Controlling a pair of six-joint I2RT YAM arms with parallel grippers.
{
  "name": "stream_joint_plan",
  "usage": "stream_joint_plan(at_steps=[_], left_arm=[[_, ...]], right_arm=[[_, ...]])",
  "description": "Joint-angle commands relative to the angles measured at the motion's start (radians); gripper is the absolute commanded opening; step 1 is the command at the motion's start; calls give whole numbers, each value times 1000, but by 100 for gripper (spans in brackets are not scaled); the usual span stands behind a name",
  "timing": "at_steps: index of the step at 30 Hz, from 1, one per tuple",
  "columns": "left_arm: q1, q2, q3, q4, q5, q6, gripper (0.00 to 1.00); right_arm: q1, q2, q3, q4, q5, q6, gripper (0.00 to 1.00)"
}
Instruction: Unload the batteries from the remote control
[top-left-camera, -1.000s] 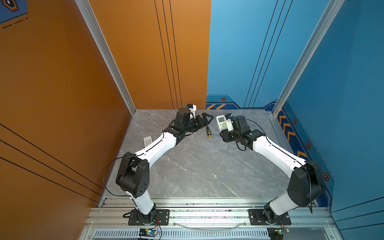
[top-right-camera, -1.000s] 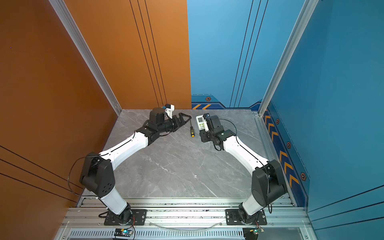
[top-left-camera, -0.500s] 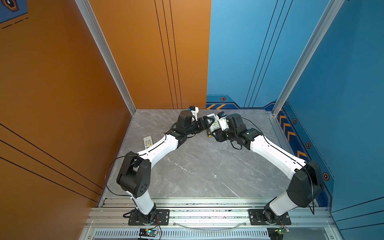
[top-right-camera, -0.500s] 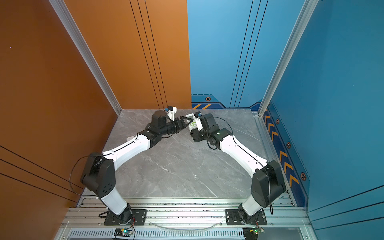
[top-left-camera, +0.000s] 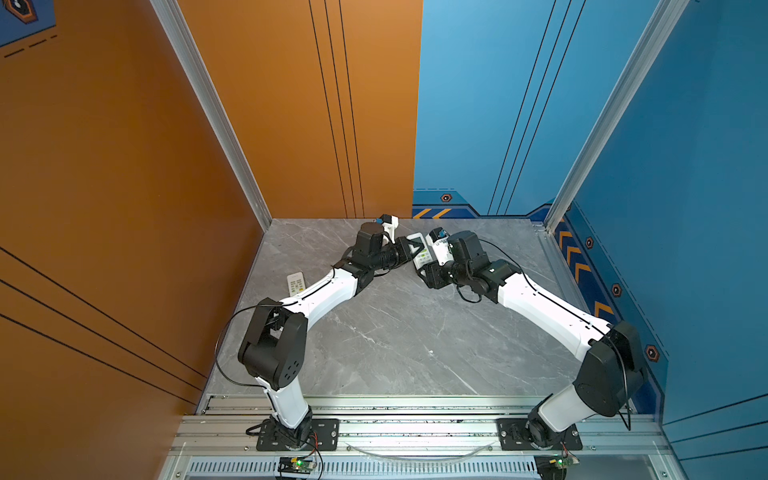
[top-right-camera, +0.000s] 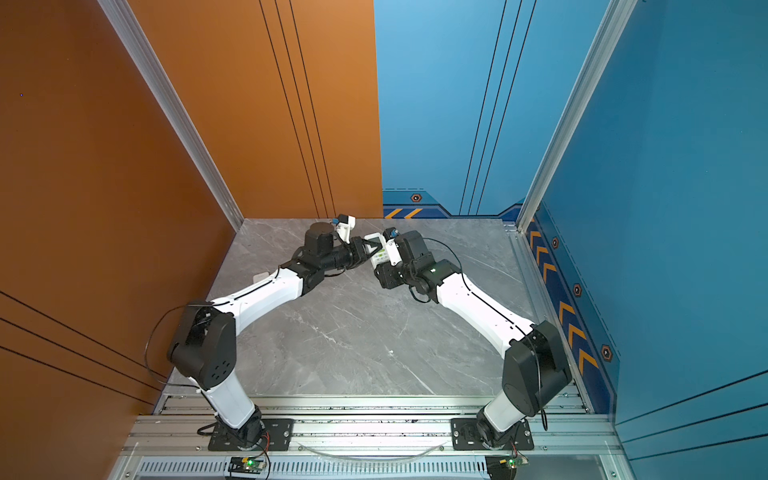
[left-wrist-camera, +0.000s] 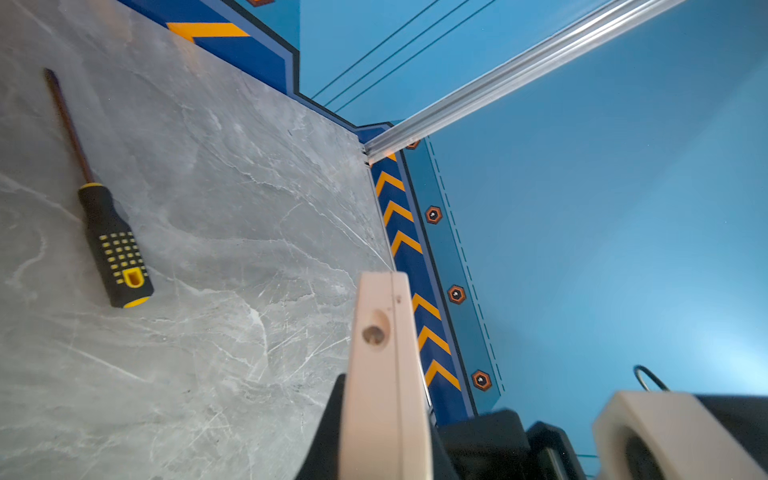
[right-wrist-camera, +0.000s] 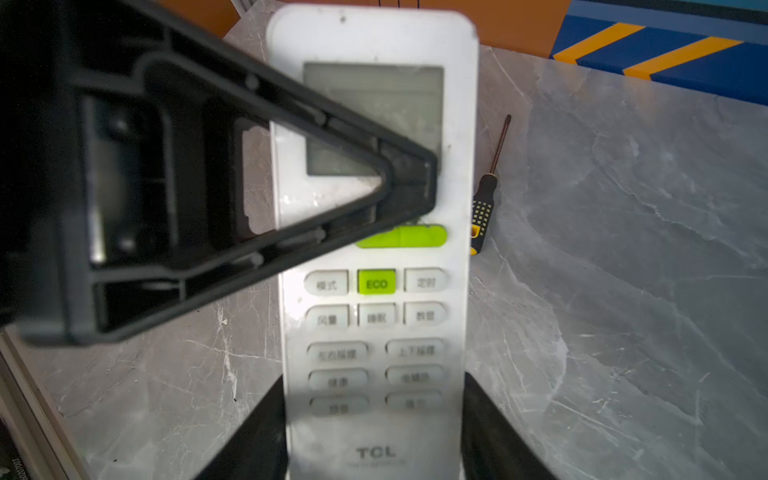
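Both arms meet over the far middle of the grey table (top-left-camera: 395, 340), and between them they hold a white remote (top-left-camera: 423, 255) up off the surface. Its button face points upward, with the screen end toward the far wall and the end with the brand name toward the near side.

The left claw (top-left-camera: 409, 250) reaches in from the left and is closed on the screen end. One black finger (right-wrist-camera: 409, 178) lies flat across the screen. The left wrist view shows the remote (left-wrist-camera: 384, 374) edge-on, pinched between the two fingers.

The right claw (right-wrist-camera: 374, 386) comes in from the near right. Its two fingers stand on either side of the remote's lower end, right against the long edges. I cannot tell whether they press on the remote or only flank it.

No view shows the batteries. The back of the remote, where they would sit, faces down and away from every camera.

A screwdriver (left-wrist-camera: 110, 245) with a black and yellow handle lies flat on the table close to the held remote, and neither claw touches it. The top views do not show it.

A second remote (top-left-camera: 296, 284), also white, lies flat near the left edge of the table. It is just beside the left forearm and well apart from the held one.
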Motion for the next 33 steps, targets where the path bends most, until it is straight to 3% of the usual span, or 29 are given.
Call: stream_joint_plan(at_steps=[1,4,14,17,21,23,27,33], left_arm=[[18,-23,-12,54,47,8,2],[38,-43,-23,66,75,54,2],[93,-157,-61,81,201,272,8],[101,-182,-80,149,277,313,11],[96,-245,-171,340,299,404,11],[97,-251,-163,340,325,451,11],[94,-237,-138,340,362,515,11],[85,-168,-51,340,458,514,10]], right_arm=[[-15,-28,4,9,-80,12,86],[-44,-9,69,-84,-152,-7,99],[-218,-88,81,-28,-517,31,100],[-291,-101,20,116,-699,62,100],[-351,-76,-130,559,-901,227,95],[-359,-50,-164,696,-931,261,93],[-350,20,-126,702,-985,234,88],[-318,71,-86,733,-1039,226,82]])
